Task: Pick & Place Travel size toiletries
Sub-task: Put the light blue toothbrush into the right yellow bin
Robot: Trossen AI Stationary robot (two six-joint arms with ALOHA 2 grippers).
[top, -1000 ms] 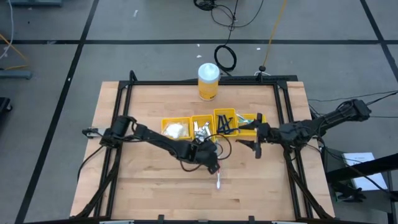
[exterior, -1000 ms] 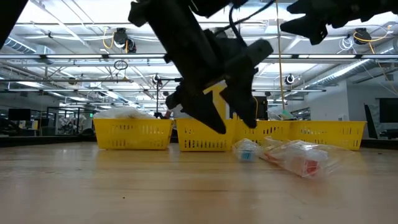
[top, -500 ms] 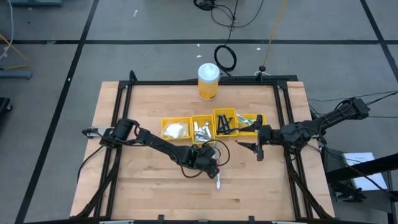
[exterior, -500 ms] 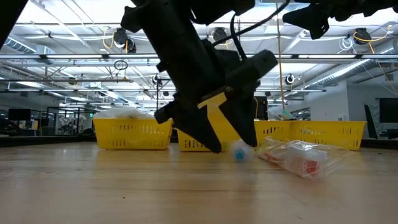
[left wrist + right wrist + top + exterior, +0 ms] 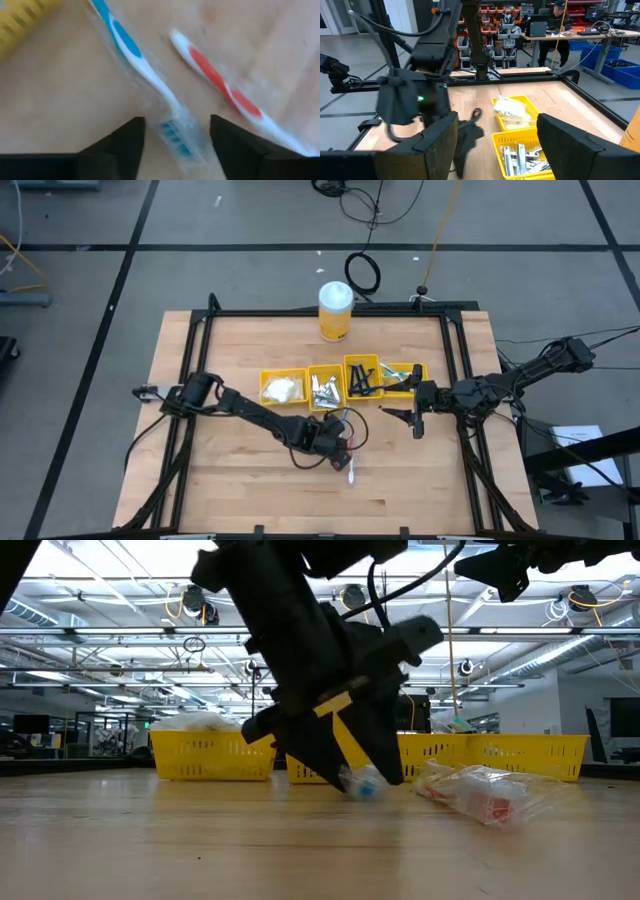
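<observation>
Two wrapped toothbrushes lie flat on the wooden table, near the middle: a blue-and-white one point(image 5: 135, 55) and a red-and-white one point(image 5: 220, 80) point(image 5: 480, 795). My left gripper point(image 5: 177, 147) point(image 5: 340, 455) slants down over them, open. Its fingers stand on either side of the blue toothbrush's bristle end point(image 5: 175, 137) point(image 5: 362, 785). My right gripper point(image 5: 414, 423) hangs level above the table's right part, open, with nothing between its fingers point(image 5: 495, 145). My left gripper comes from above, slanting down, with its fingers across the blue toothbrush's bristle end point(image 5: 362, 785). In the low view the inner side of one finger point(image 5: 388, 768) is against the clear wrapper there. The toothbrush lies on the table.
A row of yellow bins point(image 5: 340, 383) stands just beyond the toothbrushes, holding white packets, silvery sachets, dark razors and toothbrushes. A tall yellow canister with a white lid point(image 5: 335, 310) is at the far edge. Bare wood lies toward the near edge and the left.
My left gripper has sunk toward the table and moved toward the near edge, tipping steeper, and its fingers now straddle the blue toothbrush's bristle end. That end has slid a little toward the table's left. The red toothbrush has stayed put.
</observation>
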